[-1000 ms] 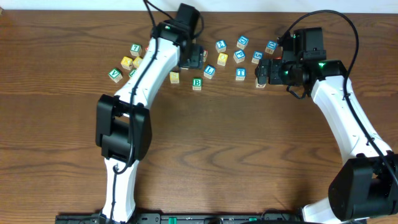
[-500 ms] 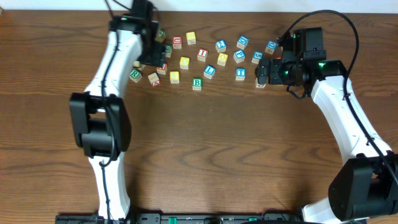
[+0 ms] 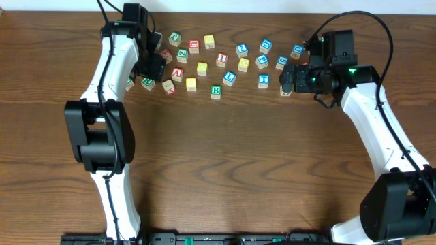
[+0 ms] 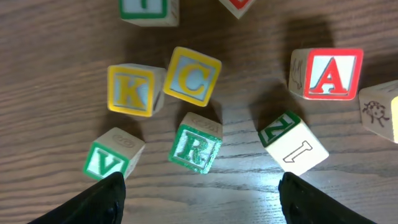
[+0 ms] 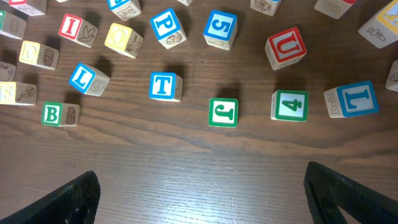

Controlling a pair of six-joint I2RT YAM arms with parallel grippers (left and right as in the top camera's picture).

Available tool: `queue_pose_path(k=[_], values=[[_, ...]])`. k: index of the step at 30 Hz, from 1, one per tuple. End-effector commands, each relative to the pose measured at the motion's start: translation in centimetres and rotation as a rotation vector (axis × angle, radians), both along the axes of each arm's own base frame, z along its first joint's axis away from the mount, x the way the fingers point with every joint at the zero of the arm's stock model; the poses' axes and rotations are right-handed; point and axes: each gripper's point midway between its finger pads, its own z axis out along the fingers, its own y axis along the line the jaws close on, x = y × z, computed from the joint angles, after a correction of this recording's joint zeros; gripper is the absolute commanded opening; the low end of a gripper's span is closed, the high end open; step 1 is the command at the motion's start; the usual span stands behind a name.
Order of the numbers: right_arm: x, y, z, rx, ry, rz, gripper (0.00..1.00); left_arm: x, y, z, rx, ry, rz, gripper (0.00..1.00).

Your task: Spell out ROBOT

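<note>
In the left wrist view the green-lettered R cube (image 4: 196,148) lies on the wood just ahead of my left gripper (image 4: 202,200). That gripper is open and holds nothing. From overhead the left gripper (image 3: 150,67) hovers over the left cluster, with the R cube (image 3: 147,83) partly under it. The green B cube (image 3: 216,90) (image 5: 59,114) and the blue T cube (image 3: 263,79) (image 5: 165,86) sit along the near side of the row. A blue L cube lies between them. My right gripper (image 3: 291,77) (image 5: 202,194) is open and empty, hanging above bare wood short of the T.
Around the R lie a green V cube (image 4: 109,158), yellow K (image 4: 130,91) and C (image 4: 193,76) cubes, a red A cube (image 4: 329,73) and a tilted Z cube (image 4: 292,140). Near the right gripper are a green J (image 5: 222,112), a green 4 (image 5: 289,106) and a red U (image 5: 286,46).
My left arm has swung left from the middle of the row to the left cluster, staying open. The right arm has not moved.
</note>
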Motion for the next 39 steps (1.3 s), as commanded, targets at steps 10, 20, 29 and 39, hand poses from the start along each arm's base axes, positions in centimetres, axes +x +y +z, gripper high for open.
queue_pose_path(k=[10,20,29,39], values=[[0.4,0.4,0.4,0.003,-0.008,0.003,0.99,0.2,0.1,-3.5,0.006,0.004,-0.028,0.74],[0.4,0.4,0.4,0.003,-0.008,0.003,0.99,0.2,0.7,-5.4,0.01,0.032,-0.016,0.71],[0.4,0.4,0.4,0.003,-0.009,0.003,0.99,-0.3,0.7,-6.2,0.01,0.059,-0.015,0.6],[0.4,0.4,0.4,0.003,-0.009,0.003,0.99,-0.1,1.1,-5.5,0.022,0.04,0.05,0.42]])
